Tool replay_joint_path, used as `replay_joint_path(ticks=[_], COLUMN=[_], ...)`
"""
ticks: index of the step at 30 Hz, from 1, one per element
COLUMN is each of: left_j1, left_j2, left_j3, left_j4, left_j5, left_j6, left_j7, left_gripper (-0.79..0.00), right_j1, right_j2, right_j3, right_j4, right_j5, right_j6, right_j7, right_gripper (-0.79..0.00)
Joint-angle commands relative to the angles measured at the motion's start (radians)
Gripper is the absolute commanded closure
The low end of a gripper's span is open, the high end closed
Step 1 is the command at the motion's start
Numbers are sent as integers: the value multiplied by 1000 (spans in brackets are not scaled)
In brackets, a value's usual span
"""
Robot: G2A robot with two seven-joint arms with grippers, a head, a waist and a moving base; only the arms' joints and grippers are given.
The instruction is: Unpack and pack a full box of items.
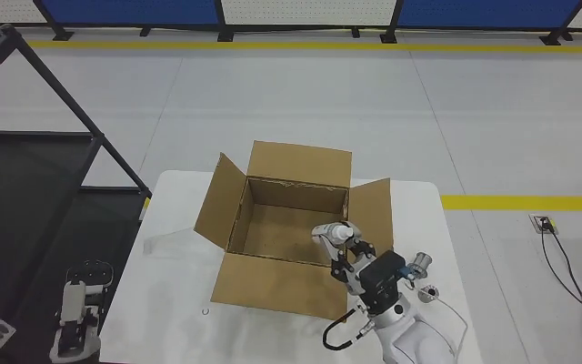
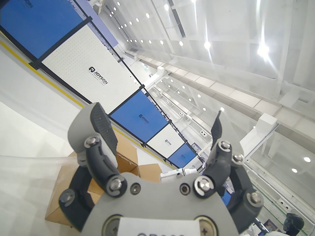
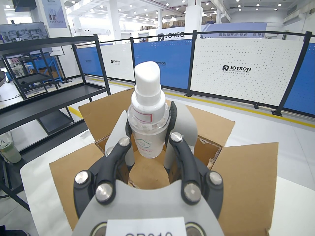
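Box [image 1: 273, 284], open at the top view's centre, has the bottle [image 3: 147, 114] over its lower-right corner, clamped in the right gripper [image 3: 149, 118]; lower it well inside, clear of the right flap [image 1: 373, 205], before releasing, while the left gripper [image 2: 157, 114] is spread and empty.

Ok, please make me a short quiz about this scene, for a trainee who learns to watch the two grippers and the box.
1. True or false: the right gripper holds a red metal can.
2. The brown cardboard box on the white table is: A) taped shut; B) upright and open, with its flaps spread; C) lying on its side.
3. Fill in: the left gripper is ____ and holds nothing.

Key
1. False: it is shut on the clear plastic spray bottle with the white cap.
2. B.
3. open.
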Motion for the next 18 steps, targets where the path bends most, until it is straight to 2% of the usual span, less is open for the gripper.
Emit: replay_joint_path(ticks=[1, 7, 9, 13, 16, 18], left_j1=[2, 35, 51, 70, 81, 86], left_j2=[-1, -5, -7, -9, -10, -11], left_j3=[10, -1, -17, -42, -62, -71], left_j4=[-8, -20, -18, -15, -13, -14], left_j5=[7, -1, -9, -24, -33, -39], left_j6=[-1, -10, -14, -21, -29, -33], left_j7=[2, 45, 70, 96, 105, 109], left_gripper=[-785, -785, -785, -785, -785, -785], right_j1=[74, 362, 489, 672, 797, 846], right_j2=[-14, -80, -119, -197, -277, -324], right_j3=[-44, -226, -305, -434, -530, -570], right_j4=[11, 153, 261, 476, 688, 806], right_j5=[-2, 8, 31, 66, 105, 159], right_j6=[40, 160, 217, 328, 414, 427], right_j7=[99, 382, 459, 538, 571, 582], right_gripper=[0, 0, 0, 0, 0, 0])
